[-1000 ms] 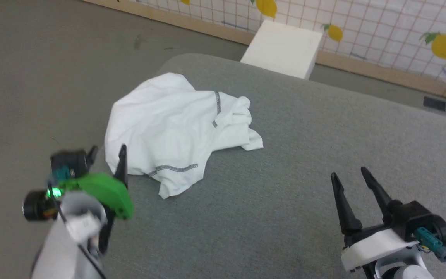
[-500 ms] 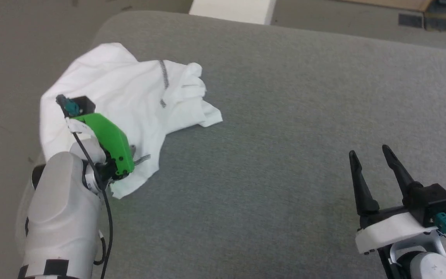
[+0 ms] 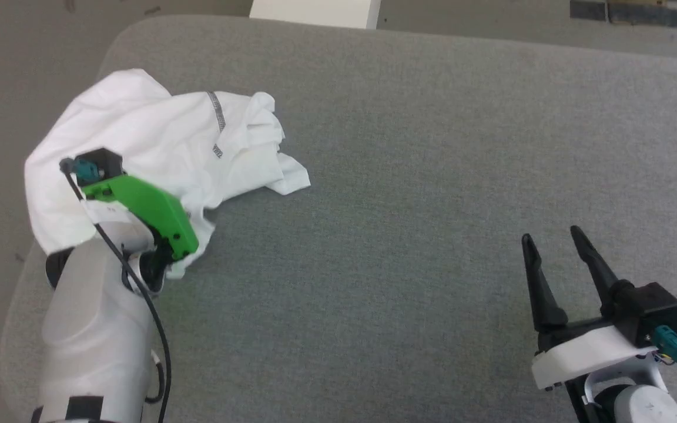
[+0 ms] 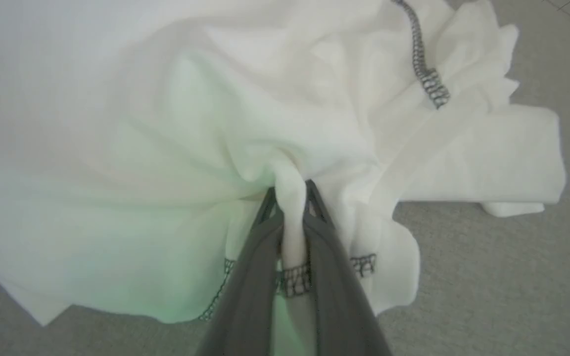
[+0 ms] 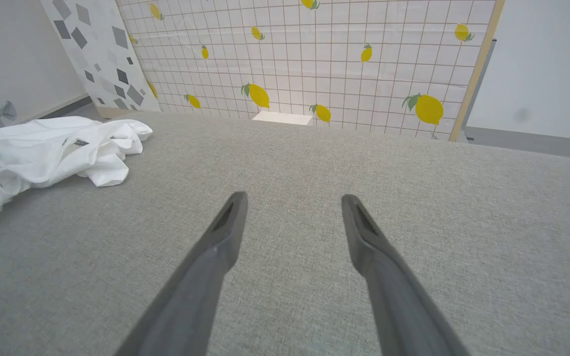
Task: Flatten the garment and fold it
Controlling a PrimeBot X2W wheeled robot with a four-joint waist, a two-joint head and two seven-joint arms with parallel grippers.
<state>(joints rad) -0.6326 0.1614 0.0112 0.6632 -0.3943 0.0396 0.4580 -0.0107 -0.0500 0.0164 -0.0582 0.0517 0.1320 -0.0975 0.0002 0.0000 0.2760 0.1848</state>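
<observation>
Shirt (image 3: 138, 135) sits bunched on the far-left corner of the pad (image 3: 403, 176), with its left side draped over the pad's edge. Looks thin, soft and light. No stiffness, so it'll sag and rope up when pulled from one point rather than move as a sheet. Not fragile. Probably not slippery either, so expect some drag against the pad's woven cover. Left gripper (image 4: 290, 190) is clamped on a narrow ridge of cloth right at the stitched hem (image 4: 292, 282), on the side of the heap facing the pad's near edge. The fabric is squeezed between the fingers and the zigzag stitching runs across them. Decent hold point: the hem looks doubled and stitched, so it's less likely to slip out than a single layer. Second hold should be another hem or corner, likely the loose flap (image 3: 288, 179) lying toward the pad's centre, so two points can spread it. Right gripper (image 3: 551, 234) has its fingers spread wide with nothing between them, over the pad's near-right area, well apart from the shirt. Pad is grey woven fabric, flat, with rounded corners and plenty of bare room at centre and right for laying out. Beyond the pad's far edge there's a white box (image 3: 315, 12) on the grey floor (image 3: 21, 59), then a tiled wall (image 5: 314, 49) with lemon prints.
</observation>
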